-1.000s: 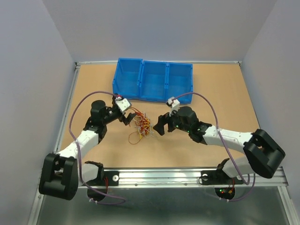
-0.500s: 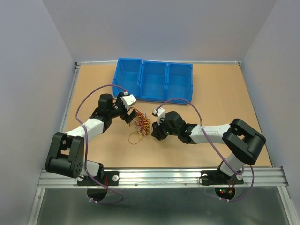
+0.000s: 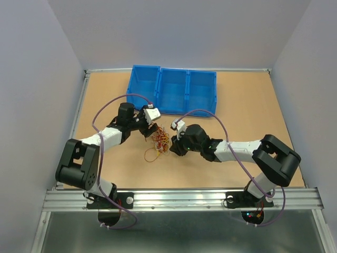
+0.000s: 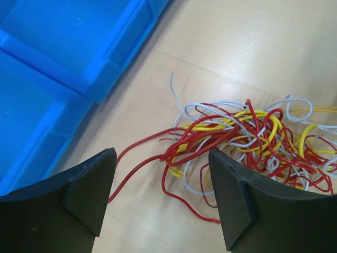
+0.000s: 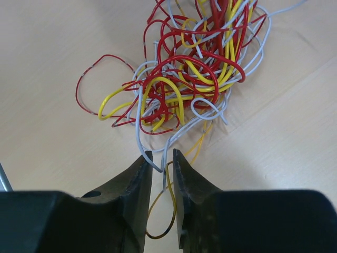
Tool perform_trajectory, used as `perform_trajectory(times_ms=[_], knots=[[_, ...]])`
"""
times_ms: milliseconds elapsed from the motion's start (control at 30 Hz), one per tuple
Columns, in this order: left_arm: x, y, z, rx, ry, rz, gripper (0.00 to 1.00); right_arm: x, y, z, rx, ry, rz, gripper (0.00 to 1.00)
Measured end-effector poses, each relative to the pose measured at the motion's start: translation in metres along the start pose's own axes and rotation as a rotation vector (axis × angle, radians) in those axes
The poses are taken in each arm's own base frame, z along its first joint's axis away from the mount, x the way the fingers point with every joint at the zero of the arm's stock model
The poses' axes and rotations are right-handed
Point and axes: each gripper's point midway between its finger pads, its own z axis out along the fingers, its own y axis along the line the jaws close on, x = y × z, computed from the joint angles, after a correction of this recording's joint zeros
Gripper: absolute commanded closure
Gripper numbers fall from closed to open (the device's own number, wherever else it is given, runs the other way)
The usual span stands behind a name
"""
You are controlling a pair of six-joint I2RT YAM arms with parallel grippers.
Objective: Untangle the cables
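Top external view: tangle of cables (image 3: 159, 141) on the table (image 3: 247, 105), about mid-board, just on the near side of the blue bins (image 3: 171, 89) and apart from them. Wedged between the two grippers: left gripper (image 3: 149, 130) at the tangle's far-left edge, right gripper (image 3: 172, 148) at its right edge.

Left wrist view: left gripper (image 4: 160, 158) spread wide, holding nothing. Bulk of the cables (image 4: 247, 137) off to one side of its gap, with only a few loose red strands trailing beneath it.

Right wrist view: right gripper (image 5: 161, 155) drawn nearly together, a narrow slit left. One white strand from the cables (image 5: 189, 74) leading straight into that slit, an orange loop beside it. Pinched or merely framed: cannot tell.

Judged the nearer hand: the right. Strand's long axis in line with its fingers, so probably a pull to the right, away from the heap, with the left side as anchor.
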Motion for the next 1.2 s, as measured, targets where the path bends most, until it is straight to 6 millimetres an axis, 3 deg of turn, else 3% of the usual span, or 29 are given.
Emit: perform_trajectory(times_ms=[33,100,133,167,200,233,400,600,767,867,967,1067,1200], knots=[[-0.002,-0.002,0.004,0.012,0.002,0.008,0.29,-0.001,0.000,0.000,-0.002,-0.001,-0.001,0.79],[-0.004,-0.004,0.013,0.032,0.008,0.025,0.50,-0.002,0.001,-0.001,-0.005,-0.005,-0.001,0.86],[-0.003,-0.009,0.018,0.047,0.017,0.036,0.61,-0.002,0.001,-0.001,-0.006,-0.006,-0.003,0.93],[-0.002,-0.013,0.022,0.060,0.026,0.040,0.83,-0.004,0.002,-0.002,-0.006,-0.011,-0.003,0.99],[0.000,-0.017,0.024,0.072,0.035,0.050,0.97,-0.006,0.001,-0.003,-0.002,-0.016,-0.003,1.00],[0.001,-0.021,0.025,0.083,0.044,0.059,1.00,-0.008,0.001,-0.004,0.003,-0.022,-0.001,1.00],[0.001,-0.018,0.023,0.057,0.058,0.048,1.00,-0.019,-0.012,-0.018,0.103,-0.083,0.031,0.99],[-0.020,0.022,-0.014,-0.081,-0.015,-0.040,1.00,-0.032,-0.048,-0.078,0.361,-0.264,0.125,0.99],[-0.045,0.086,-0.104,-0.307,-0.168,-0.127,1.00,-0.058,-0.071,-0.139,0.537,-0.490,0.230,0.99],[-0.058,0.108,-0.157,-0.462,-0.240,-0.135,1.00,-0.076,-0.083,-0.189,0.630,-0.678,0.324,0.99],[-0.069,0.123,-0.190,-0.578,-0.299,-0.186,1.00,-0.085,-0.090,-0.228,0.689,-0.819,0.394,0.99],[-0.053,0.144,-0.215,-0.687,-0.320,-0.314,1.00,-0.086,-0.097,-0.259,0.744,-0.927,0.456,0.99],[-0.008,0.174,-0.260,-0.852,-0.340,-0.524,1.00,-0.076,-0.105,-0.283,0.795,-1.004,0.512,0.99]])
